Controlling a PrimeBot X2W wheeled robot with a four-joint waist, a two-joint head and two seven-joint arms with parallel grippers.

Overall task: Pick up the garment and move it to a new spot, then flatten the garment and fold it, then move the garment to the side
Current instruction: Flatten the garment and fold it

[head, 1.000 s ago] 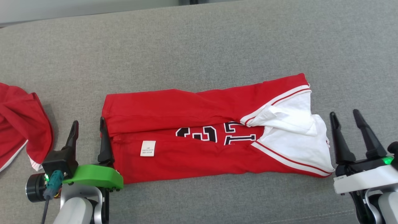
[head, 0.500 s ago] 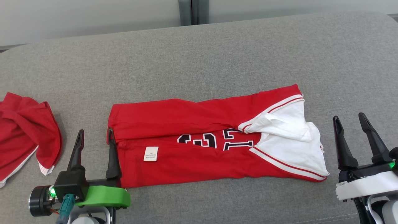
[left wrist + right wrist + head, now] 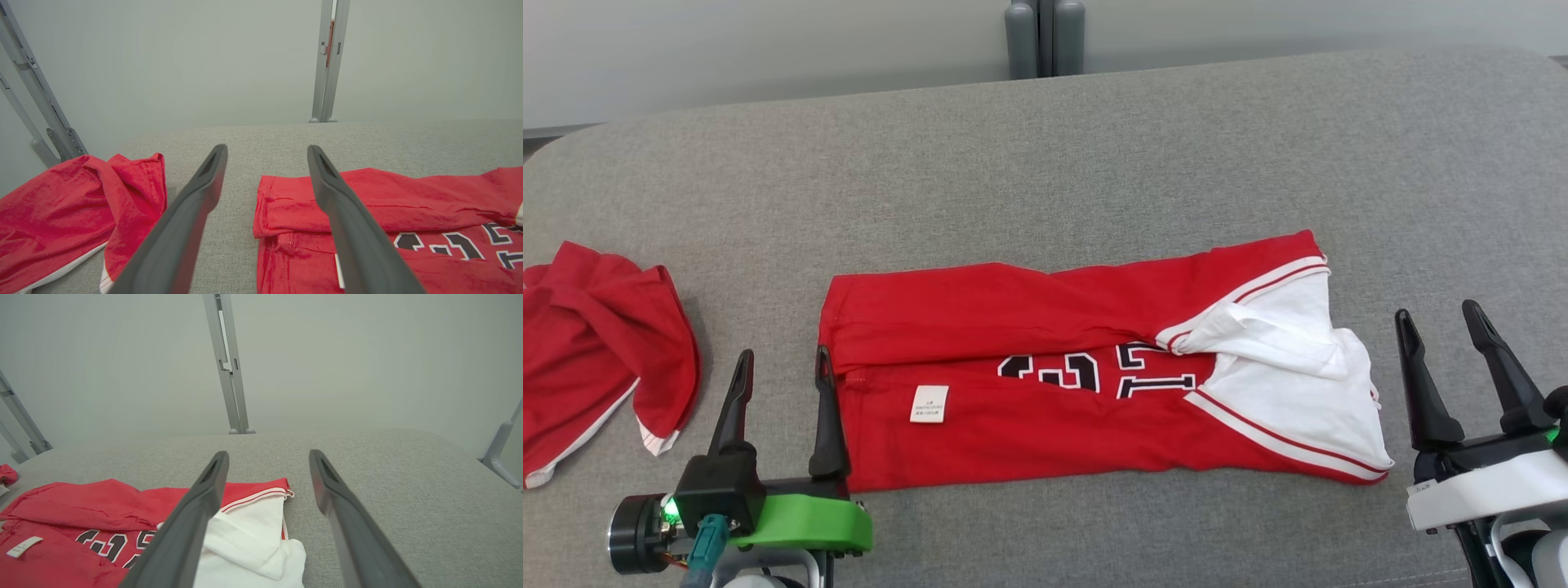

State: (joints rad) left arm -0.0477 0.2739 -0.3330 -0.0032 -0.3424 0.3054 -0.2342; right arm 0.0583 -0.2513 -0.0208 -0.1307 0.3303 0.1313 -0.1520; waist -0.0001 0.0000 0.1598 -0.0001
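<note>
Folded red garment [image 3: 1045, 392] lies flat on grey desk [image 3: 1094, 147], long axis running claw to claw; left claw [image 3: 783, 354], wide open and empty, sits nearer, at its hem end, right claw [image 3: 1436, 310], likewise, just off its white end.

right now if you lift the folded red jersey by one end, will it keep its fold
Probably not: the folded red jersey is thin cloth with soft creases, so it would likely sag and open. Its rumpled white flap would likely swing loose. Pushed across the grey fabric surface, it may bunch rather than slide.
</note>
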